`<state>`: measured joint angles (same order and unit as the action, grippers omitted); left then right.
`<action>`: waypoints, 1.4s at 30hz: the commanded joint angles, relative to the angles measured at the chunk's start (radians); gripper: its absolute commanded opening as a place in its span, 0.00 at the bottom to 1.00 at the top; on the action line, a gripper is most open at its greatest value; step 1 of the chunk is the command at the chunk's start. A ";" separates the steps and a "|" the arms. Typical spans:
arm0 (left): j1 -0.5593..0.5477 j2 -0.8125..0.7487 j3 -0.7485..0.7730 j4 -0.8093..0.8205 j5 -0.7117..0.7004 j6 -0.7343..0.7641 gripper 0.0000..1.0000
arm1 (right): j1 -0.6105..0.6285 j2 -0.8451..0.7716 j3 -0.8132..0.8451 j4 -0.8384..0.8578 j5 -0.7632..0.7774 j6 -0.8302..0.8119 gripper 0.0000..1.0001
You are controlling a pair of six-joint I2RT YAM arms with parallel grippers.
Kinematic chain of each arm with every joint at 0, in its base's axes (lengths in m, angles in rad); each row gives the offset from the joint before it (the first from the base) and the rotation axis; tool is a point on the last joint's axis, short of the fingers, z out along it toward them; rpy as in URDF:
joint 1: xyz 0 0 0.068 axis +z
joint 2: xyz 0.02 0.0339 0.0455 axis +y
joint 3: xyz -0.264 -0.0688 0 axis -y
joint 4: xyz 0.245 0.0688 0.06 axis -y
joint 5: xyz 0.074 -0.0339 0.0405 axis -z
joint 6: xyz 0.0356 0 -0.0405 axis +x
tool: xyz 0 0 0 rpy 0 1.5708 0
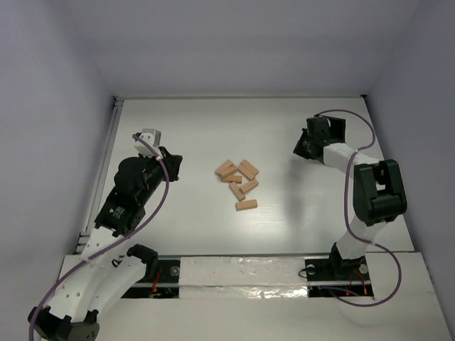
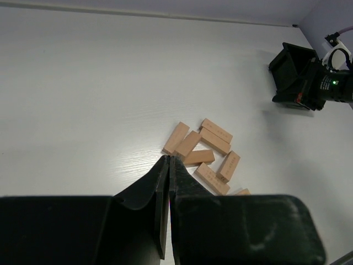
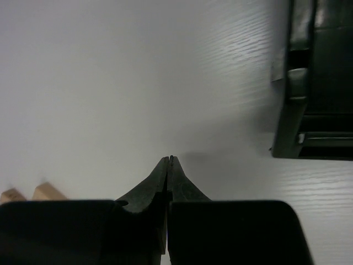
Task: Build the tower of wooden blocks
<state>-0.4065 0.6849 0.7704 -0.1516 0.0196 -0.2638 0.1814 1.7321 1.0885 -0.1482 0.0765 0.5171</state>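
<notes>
The left end effector (image 2: 169, 158) is closed, its two dark fingers pressed flat together from base to tip with nothing between them. Just beyond its tips and a little to their right, the wood blocks (image 2: 198, 157) lie flat on the white desk (image 2: 83, 83) in a loose single layer. Several touch or nearly touch, at mixed angles. The block closest to this end effector is partly hidden behind its right finger body. Two blocks at the far side of the cluster lie side by side, long faces together. Well beyond the cluster, ahead and to the right, the right arm's black wrist shows a small green light.

The right end effector (image 3: 169, 158) is also closed, its fingertips meeting in a thin seam and holding nothing. Low to its left, next to the finger body, two tan block ends show at the frame edge. Bare desk lies ahead of the tips. Further off to the upper right is a black housing (image 3: 320, 83); I cannot tell what it belongs to.

From above, the cluster sits between the two end effectors, nearer the left one, with one block lying slightly apart.
</notes>
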 commanded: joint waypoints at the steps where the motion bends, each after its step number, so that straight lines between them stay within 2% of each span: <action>1: 0.023 -0.013 -0.010 0.069 0.057 0.012 0.00 | -0.071 -0.006 0.045 0.042 0.051 0.052 0.00; 3: 0.023 -0.015 -0.010 0.069 0.062 0.014 0.00 | -0.109 -0.014 0.039 0.050 0.058 0.067 0.00; 8: 0.034 -0.025 -0.010 0.069 0.072 0.014 0.00 | -0.109 -0.009 0.065 0.027 0.135 0.052 0.00; 12: 0.034 -0.039 -0.010 0.069 0.077 0.014 0.00 | -0.109 -0.089 0.021 0.068 0.125 0.044 0.00; 17: 0.034 -0.045 -0.006 0.067 0.083 0.012 0.00 | -0.109 -0.206 -0.081 0.114 -0.272 0.057 0.00; 18: 0.034 -0.047 -0.006 0.067 0.085 0.012 0.00 | -0.071 -0.244 -0.097 0.114 -0.317 0.057 0.02; 20: 0.043 -0.050 -0.006 0.067 0.085 0.011 0.00 | -0.019 -0.287 -0.131 0.075 -0.356 0.032 0.16; 21: 0.043 -0.051 -0.008 0.067 0.085 0.011 0.00 | 0.048 -0.308 -0.139 0.053 -0.347 0.024 0.26; 22: 0.043 -0.050 -0.008 0.067 0.086 0.011 0.00 | 0.088 -0.350 -0.144 0.015 -0.337 0.015 0.40; 23: 0.043 -0.051 -0.008 0.067 0.086 0.009 0.00 | 0.130 -0.367 -0.147 -0.005 -0.327 0.003 0.44; 24: 0.043 -0.051 -0.006 0.067 0.086 0.011 0.00 | 0.210 -0.384 -0.150 -0.028 -0.308 0.001 0.47; 26: 0.043 -0.053 -0.006 0.064 0.086 0.009 0.00 | 0.280 -0.419 -0.154 -0.073 -0.284 0.001 0.52; 28: 0.043 -0.061 -0.006 0.060 0.077 0.011 0.00 | 0.360 -0.440 -0.171 -0.097 -0.247 0.006 0.53; 31: 0.043 -0.074 -0.010 0.058 0.068 0.009 0.00 | 0.417 -0.451 -0.183 -0.129 -0.210 0.009 0.53; 33: 0.043 -0.081 -0.011 0.057 0.063 0.009 0.00 | 0.498 -0.436 -0.179 -0.133 -0.198 0.020 0.52; 35: 0.043 -0.082 -0.011 0.058 0.060 0.009 0.00 | 0.608 -0.410 -0.158 -0.142 -0.127 0.021 0.38; 36: 0.043 -0.082 -0.011 0.057 0.056 0.009 0.00 | 0.636 -0.373 -0.142 -0.142 -0.110 0.021 0.28; 37: 0.043 -0.082 -0.011 0.055 0.054 0.009 0.00 | 0.659 -0.352 -0.118 -0.142 -0.095 0.021 0.05; 38: 0.043 -0.082 -0.011 0.055 0.052 0.009 0.00 | 0.674 -0.333 -0.107 -0.137 -0.089 0.026 0.00; 42: 0.043 -0.079 -0.014 0.050 0.051 0.008 0.00 | 0.693 -0.258 -0.084 -0.110 -0.101 0.032 0.00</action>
<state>-0.3706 0.6121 0.7631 -0.1387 0.0769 -0.2630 0.8787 1.4601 0.9546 -0.2768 -0.0677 0.5465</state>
